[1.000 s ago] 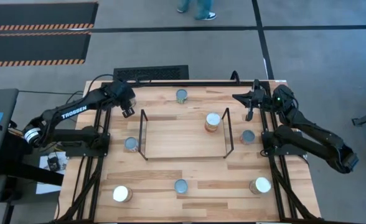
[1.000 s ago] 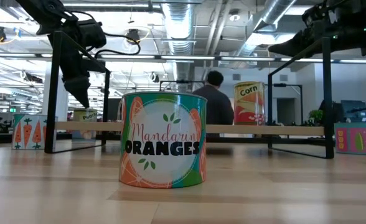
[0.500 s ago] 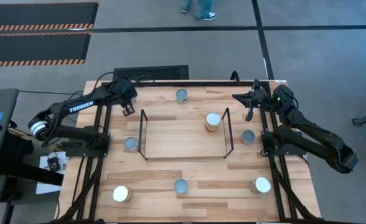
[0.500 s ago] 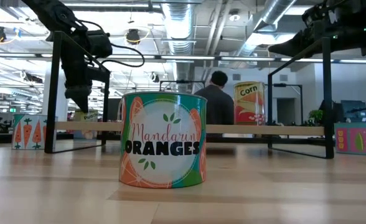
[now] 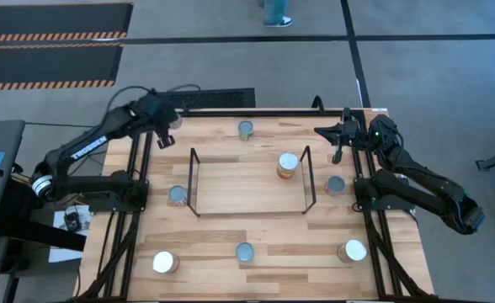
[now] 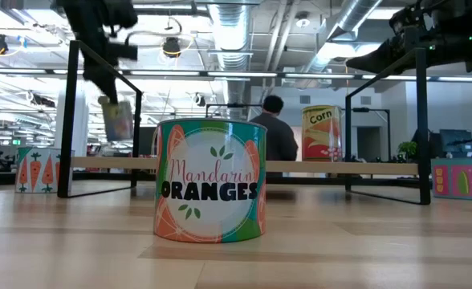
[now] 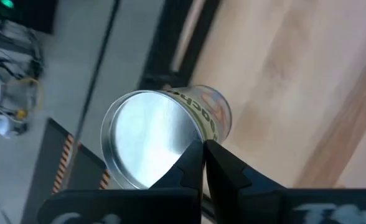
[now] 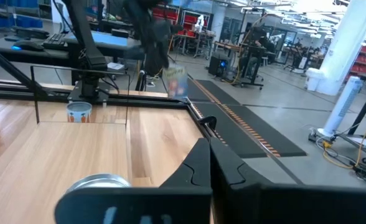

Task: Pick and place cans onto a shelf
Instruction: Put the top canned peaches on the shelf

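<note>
Eight cans show in all. Seven stand upright on the table [image 5: 231, 227]: four smaller ones with silver-blue tops and three wider ones with whitish tops. One wide can with an orange label [image 5: 288, 165], marked "Corn" in the low view, stands on the shelf [image 5: 247, 206] at its right end, the only can there. The held can [image 6: 117, 120] is the eighth, clear of the table over its far-left corner and well apart from the shelf.

Of the six loose cans, one small can [image 5: 246, 129] stands behind the shelf, one [image 5: 178, 195] just off its left end, one [image 5: 336, 185] just off its right end, and one [image 5: 245, 252] in front; two wide cans [image 5: 164, 263] [image 5: 353, 250] stand at the near corners. The front can fills the middle of the low view and reads "Mandarin Oranges", hiding part of the shelf behind it.

A black metal frame [image 5: 256, 110] edges the table. A person [image 6: 278, 132] shows in the room beyond.

The left gripper [image 5: 165, 139] has its fingers [image 7: 192, 163] pinched together on the rim of the held can, which hangs tilted. The right gripper [image 5: 322, 131] hovers by the far-right edge, fingers pressed together, holding nothing.
</note>
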You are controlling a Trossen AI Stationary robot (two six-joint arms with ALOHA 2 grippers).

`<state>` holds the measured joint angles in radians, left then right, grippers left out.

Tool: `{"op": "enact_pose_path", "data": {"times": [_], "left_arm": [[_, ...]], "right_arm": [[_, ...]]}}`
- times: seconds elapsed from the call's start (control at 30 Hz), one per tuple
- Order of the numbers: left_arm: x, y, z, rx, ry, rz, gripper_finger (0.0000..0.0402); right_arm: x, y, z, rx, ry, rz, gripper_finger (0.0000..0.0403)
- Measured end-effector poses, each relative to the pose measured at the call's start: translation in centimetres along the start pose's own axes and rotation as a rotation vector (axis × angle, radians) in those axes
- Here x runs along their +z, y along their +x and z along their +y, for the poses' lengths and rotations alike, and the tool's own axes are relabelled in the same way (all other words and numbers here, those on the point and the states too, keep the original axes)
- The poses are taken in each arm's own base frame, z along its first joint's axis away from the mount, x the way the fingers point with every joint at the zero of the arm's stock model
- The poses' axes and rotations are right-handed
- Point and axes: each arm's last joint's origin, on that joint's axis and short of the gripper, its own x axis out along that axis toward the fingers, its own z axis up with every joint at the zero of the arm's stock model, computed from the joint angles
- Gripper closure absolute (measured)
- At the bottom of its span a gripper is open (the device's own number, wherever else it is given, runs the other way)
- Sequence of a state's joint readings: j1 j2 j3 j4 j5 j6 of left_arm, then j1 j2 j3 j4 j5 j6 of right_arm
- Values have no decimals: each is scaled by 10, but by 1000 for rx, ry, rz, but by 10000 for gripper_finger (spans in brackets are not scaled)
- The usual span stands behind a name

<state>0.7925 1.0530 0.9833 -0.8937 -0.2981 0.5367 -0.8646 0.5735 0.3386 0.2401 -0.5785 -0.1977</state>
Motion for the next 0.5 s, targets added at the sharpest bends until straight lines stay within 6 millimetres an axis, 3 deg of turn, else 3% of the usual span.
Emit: {"op": "enact_pose_path", "data": {"times": [0.23, 0.37, 0.5], "left_arm": [[25, -59, 24, 47, 11, -144, 401], [50, -79, 20, 23, 60, -256, 401], [78, -86, 4, -77, 146, -352, 402]], "right_arm": [[0, 0, 0, 0, 15, 0, 398], [0, 0, 0, 1, 23, 1, 397], [0, 0, 0, 1, 35, 2, 398]]}}
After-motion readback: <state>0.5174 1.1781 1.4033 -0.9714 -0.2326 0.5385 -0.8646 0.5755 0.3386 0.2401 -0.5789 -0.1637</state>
